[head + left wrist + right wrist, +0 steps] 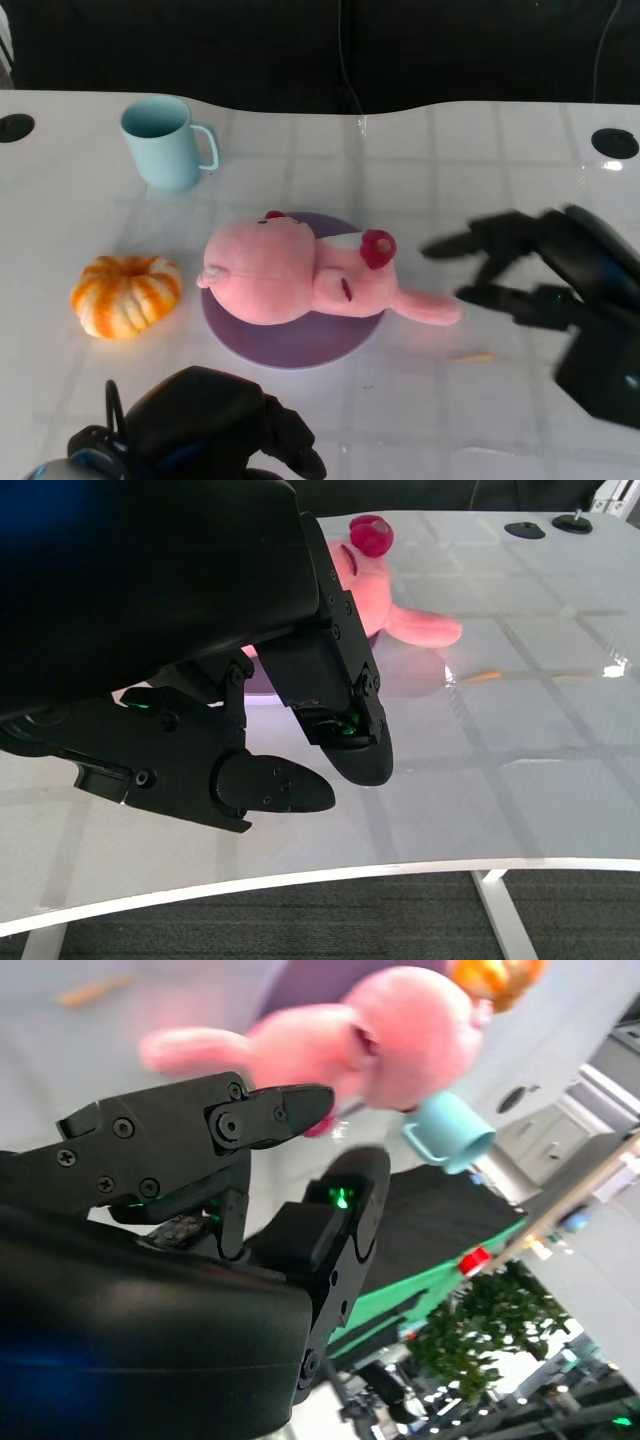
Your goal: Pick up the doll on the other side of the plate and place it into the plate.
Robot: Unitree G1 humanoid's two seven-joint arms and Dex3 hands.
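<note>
Doll lies crosswise on plate; head leftward

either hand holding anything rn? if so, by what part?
Nothing is held. The right hand is open beside the pink doll, apart from it; the doll lies on the purple plate. The left hand is empty too.

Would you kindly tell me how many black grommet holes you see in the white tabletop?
2 in the head view: one grommet hole at the table's far left edge, another grommet hole at the far right. Others may lie outside the frame.
</note>
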